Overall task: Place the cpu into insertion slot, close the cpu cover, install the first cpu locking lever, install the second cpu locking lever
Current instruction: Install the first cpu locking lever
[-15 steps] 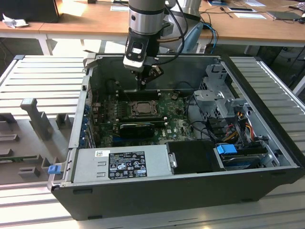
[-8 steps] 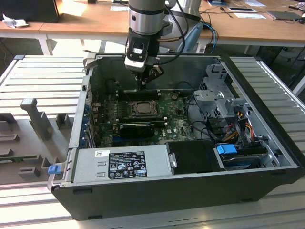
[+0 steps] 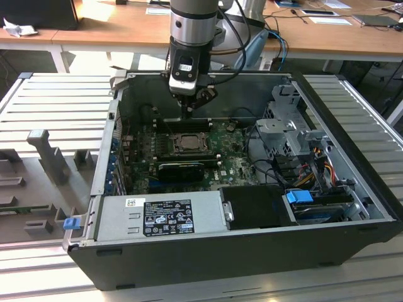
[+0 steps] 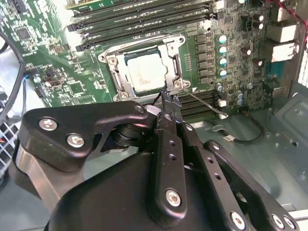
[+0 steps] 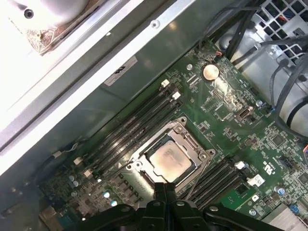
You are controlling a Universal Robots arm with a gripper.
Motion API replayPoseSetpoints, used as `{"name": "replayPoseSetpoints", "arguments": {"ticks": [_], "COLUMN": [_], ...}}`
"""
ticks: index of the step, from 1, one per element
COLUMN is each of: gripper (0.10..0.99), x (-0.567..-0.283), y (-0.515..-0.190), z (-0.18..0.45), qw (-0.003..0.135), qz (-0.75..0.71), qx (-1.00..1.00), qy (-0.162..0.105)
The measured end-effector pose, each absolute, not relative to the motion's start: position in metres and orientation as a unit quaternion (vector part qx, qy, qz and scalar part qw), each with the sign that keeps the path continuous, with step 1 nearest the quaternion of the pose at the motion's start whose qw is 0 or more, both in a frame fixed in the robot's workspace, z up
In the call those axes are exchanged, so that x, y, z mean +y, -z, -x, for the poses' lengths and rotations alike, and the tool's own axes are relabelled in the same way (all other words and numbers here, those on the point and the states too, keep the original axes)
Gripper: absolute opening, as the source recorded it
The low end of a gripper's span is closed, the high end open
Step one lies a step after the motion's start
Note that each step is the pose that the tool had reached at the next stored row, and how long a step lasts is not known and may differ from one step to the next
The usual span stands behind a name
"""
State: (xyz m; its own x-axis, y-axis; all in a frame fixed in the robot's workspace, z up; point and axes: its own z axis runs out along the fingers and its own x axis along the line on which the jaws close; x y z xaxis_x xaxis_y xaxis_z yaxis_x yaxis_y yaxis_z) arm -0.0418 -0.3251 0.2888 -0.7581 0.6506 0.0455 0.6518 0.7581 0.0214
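The cpu (image 4: 144,77) lies flat in the insertion slot, silver top up, on the green motherboard (image 4: 57,82). The slot itself is hidden under the chip and its frame. The cpu cover (image 4: 172,60) lies down around the chip, which shows through its window. In the first wrist view, the cpu (image 5: 168,161) and the cpu cover (image 5: 187,140) look the same. My gripper (image 4: 168,98) is shut, its tips at the socket corner nearest it, with nothing seen between them. A thin locking lever (image 4: 204,105) sticks out sideways from that corner. In the exterior view, my gripper (image 3: 187,114) hangs just behind the cpu (image 3: 187,143).
The board lies in an open computer case (image 3: 352,132). Memory slots (image 5: 139,115) run along both sides of the socket. A power supply (image 3: 164,217) and a black block (image 3: 252,204) sit at the front, cables (image 3: 315,163) and a drive cage at the exterior view's right.
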Motion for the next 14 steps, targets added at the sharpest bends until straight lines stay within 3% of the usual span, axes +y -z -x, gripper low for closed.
{"name": "replayPoseSetpoints", "arguments": {"ticks": [14], "gripper": [0.106], "x": [-0.3251], "y": [-0.2888], "z": [0.0419], "qw": [-0.002], "qz": [0.264], "qx": [-0.964], "qy": [0.024]}}
